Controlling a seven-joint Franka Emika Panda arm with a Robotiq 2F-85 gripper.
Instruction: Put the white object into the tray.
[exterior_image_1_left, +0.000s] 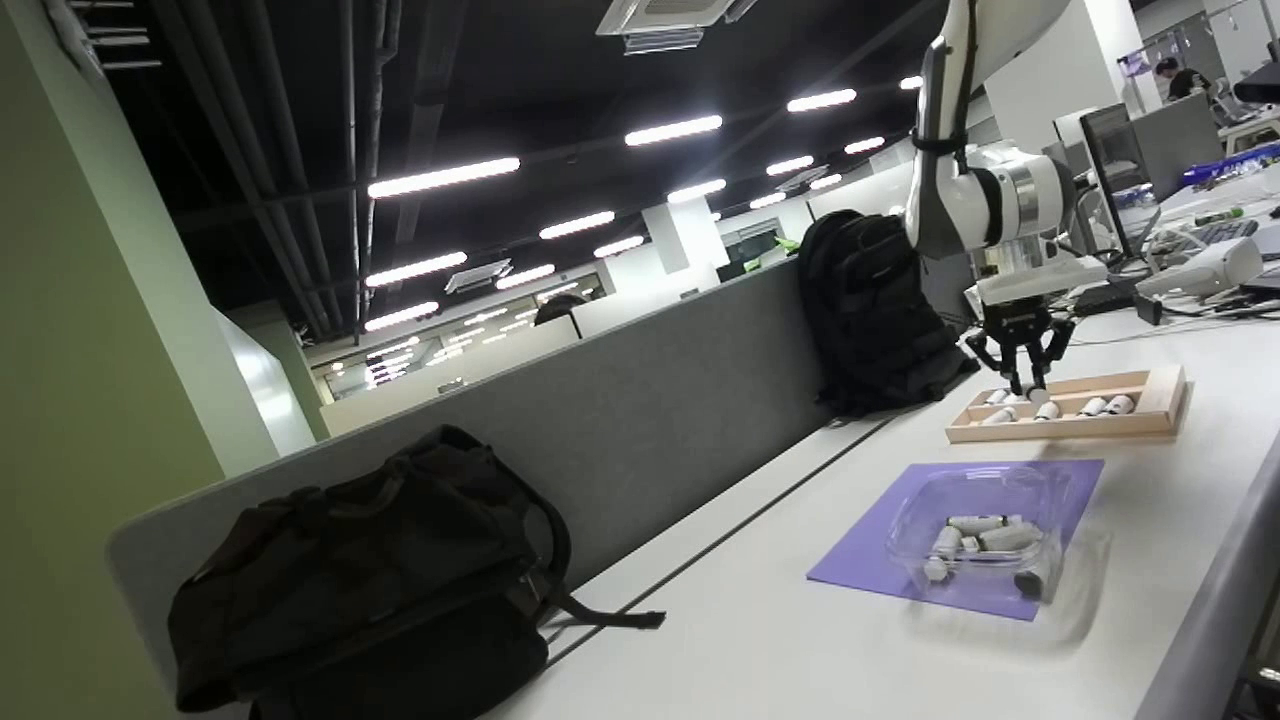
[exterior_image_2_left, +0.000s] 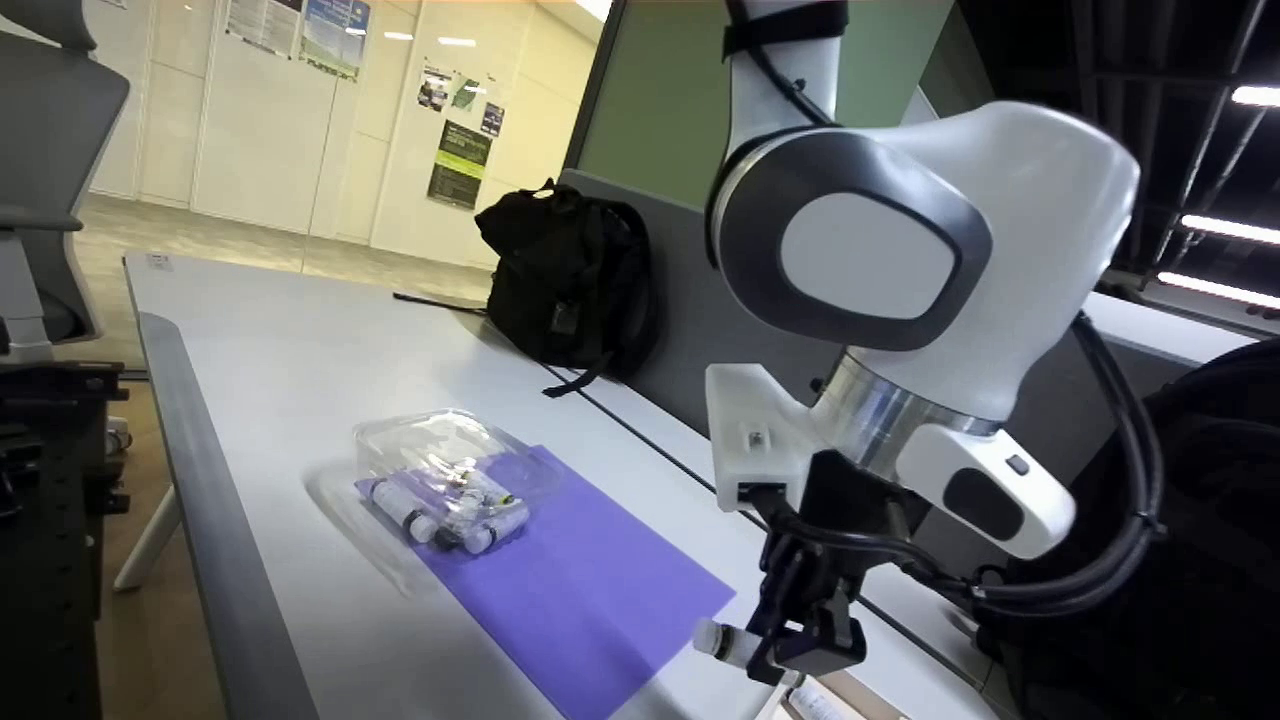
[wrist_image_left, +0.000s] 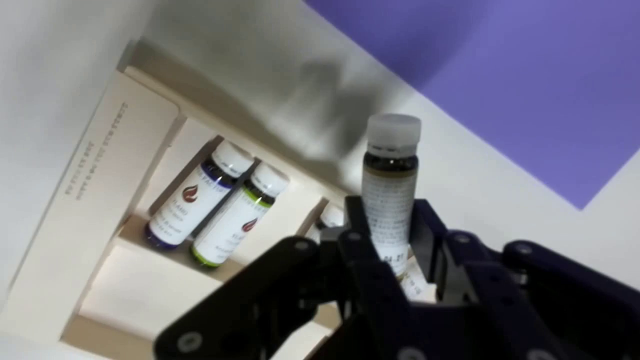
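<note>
My tool (wrist_image_left: 390, 211) is closed around the white bottle (wrist_image_left: 391, 142). Only the wrist view gives me the dark band below its cap and its label's fine print; an exterior view catches it jutting sideways, cap towards the purple sheet (exterior_image_2_left: 600, 585). Beneath my tool, beside the sheet's near edge and apart from it, the pale box (exterior_image_1_left: 1080, 429) stands on the tabletop (exterior_image_2_left: 270, 330). The wrist view picks out blue and green edging on two bottles (wrist_image_left: 192, 200) lying in it; an exterior view takes in more of them. On the sheet's far end sits the clear tray (exterior_image_2_left: 385, 450), several white bottles (exterior_image_1_left: 1010, 538) inside; both exterior views show it, while the wrist view covers just the near part of the sheet. Beyond the sheet, a black backpack (exterior_image_2_left: 560, 285) stands by the grey partition (exterior_image_1_left: 650, 390). Posters (exterior_image_2_left: 460, 165) on a wall (exterior_image_2_left: 270, 130), well beyond the sheet, show in an exterior view alone.
</note>
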